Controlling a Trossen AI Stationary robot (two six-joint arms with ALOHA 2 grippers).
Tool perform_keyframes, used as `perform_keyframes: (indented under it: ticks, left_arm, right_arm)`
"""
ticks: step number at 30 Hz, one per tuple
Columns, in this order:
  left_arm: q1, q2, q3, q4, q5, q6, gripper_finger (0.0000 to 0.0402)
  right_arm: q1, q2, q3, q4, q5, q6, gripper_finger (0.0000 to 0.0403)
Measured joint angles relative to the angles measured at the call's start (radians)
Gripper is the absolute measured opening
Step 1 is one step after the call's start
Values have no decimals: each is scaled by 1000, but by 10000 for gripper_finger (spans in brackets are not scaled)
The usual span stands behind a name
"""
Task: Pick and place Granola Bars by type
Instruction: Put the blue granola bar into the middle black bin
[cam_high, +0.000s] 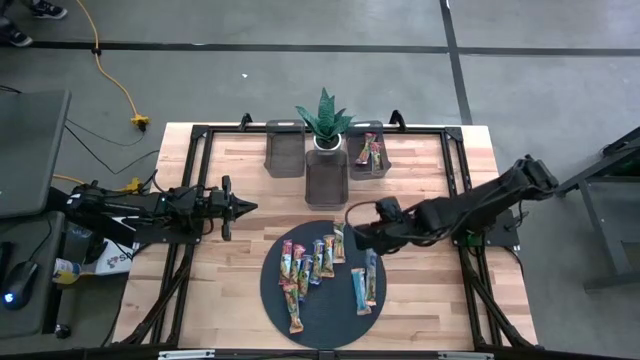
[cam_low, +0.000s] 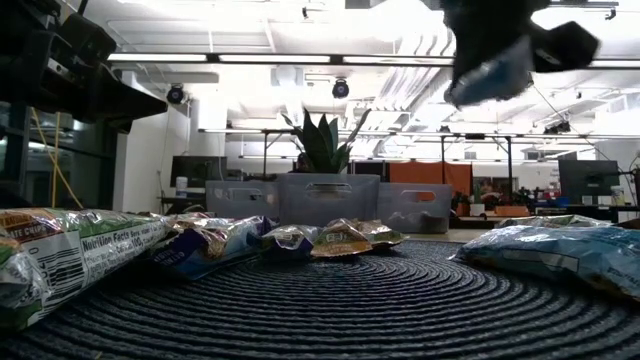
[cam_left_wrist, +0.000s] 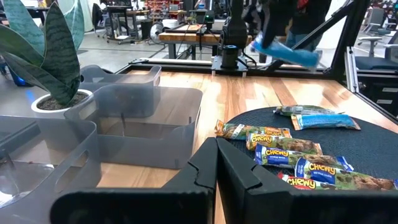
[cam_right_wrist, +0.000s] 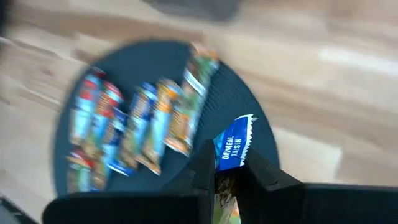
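The right pincer (cam_right_wrist: 227, 177) is up off the dark round woven mat (cam_high: 275, 300), clamped on one blue-wrapped oatmeal raisin granola bar (cam_right_wrist: 234, 145), carried in the air above the mat's far edge on the side toward the translucent grey bins (cam_high: 284, 150). The rest of the glossy wrapped granola bars (cam_high: 310, 268) lie on the mat: a fanned row on the left half, two more (cam_high: 365, 285) on the right. One bin (cam_high: 368, 152) already holds a few bars. These should be light, flat and crinkly, the foil a bit slippery, so pinching across the narrow width near the middle looks safest. The right wrist view shows the wrapper's print and serrated end poking out between the fingers; the high view hides that under the arm but maps bins, the potted green plant (cam_high: 324, 120) and the wooden tabletop (cam_high: 420, 310). The left wrist view catches the bar hanging from the side. The left pincer (cam_high: 243, 207) waits at the left of the tabletop, fingers shut together on nothing
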Motion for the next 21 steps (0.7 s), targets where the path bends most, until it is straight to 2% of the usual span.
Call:
perform_keyframes:
  ticks: [6,12,17,21]
  left_arm:
    - [0,0,0,0,0,0,1]
    - [0,0,0,0,0,0,1]
    - [0,0,0,0,0,0,1]
    - [0,0,0,0,0,0,1]
  right_arm:
    - [-61,-61,0,111,79,-144,27]
    - [-156,-92,0,310,119,-368,24]
    - [-268,-85,0,510,61,-580,20]
    - [-362,-77,1,595,-18,-684,26]
